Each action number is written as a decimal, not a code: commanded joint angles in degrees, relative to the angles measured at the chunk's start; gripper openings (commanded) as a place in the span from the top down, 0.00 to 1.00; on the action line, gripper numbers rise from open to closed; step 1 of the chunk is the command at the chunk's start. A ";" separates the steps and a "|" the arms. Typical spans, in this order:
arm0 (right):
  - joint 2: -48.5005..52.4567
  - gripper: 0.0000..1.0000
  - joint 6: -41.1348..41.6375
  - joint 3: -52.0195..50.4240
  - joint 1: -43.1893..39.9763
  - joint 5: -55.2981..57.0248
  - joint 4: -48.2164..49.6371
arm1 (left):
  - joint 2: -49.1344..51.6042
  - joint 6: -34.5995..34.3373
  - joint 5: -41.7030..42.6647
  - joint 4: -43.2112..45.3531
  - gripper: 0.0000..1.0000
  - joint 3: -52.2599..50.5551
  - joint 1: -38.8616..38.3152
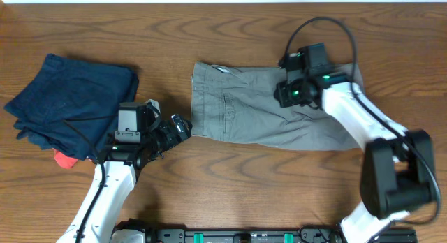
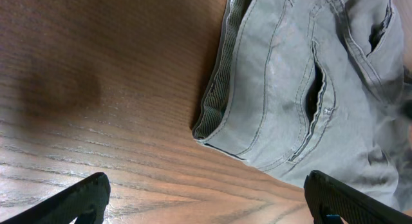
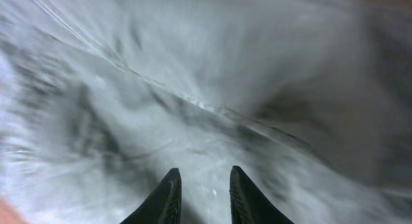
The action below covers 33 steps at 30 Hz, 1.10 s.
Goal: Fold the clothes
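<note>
The grey shorts (image 1: 244, 117) lie flat across the middle of the table, waistband to the left. In the left wrist view the waistband corner and a pocket slit (image 2: 290, 89) show. My left gripper (image 1: 178, 128) is open and empty over bare wood just left of the waistband's near corner; its fingers (image 2: 206, 185) are spread wide. My right gripper (image 1: 290, 95) is over the right part of the shorts. Its fingers (image 3: 203, 179) are a narrow gap apart, close above the blurred grey cloth (image 3: 193, 89), with nothing pinched that I can see.
A folded navy-blue garment (image 1: 70, 103) lies at the far left, with a small red cloth (image 1: 64, 160) poking out under its near edge. Bare wooden table (image 1: 230, 194) runs along the front. The right arm's cable loops above the shorts.
</note>
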 commanded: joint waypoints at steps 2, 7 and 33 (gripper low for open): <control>4.85 0.73 0.42 0.07 0.52 1.70 4.00 | 0.07 0.79 -0.28 -0.35 0.02 -0.17 0.13; 9.07 0.69 5.40 0.09 -0.44 5.49 12.24 | 0.07 0.79 -0.28 -0.37 0.02 -0.17 0.13; -7.19 0.54 10.73 3.37 0.20 13.44 -4.39 | 8.46 9.62 0.61 11.91 0.02 2.97 0.13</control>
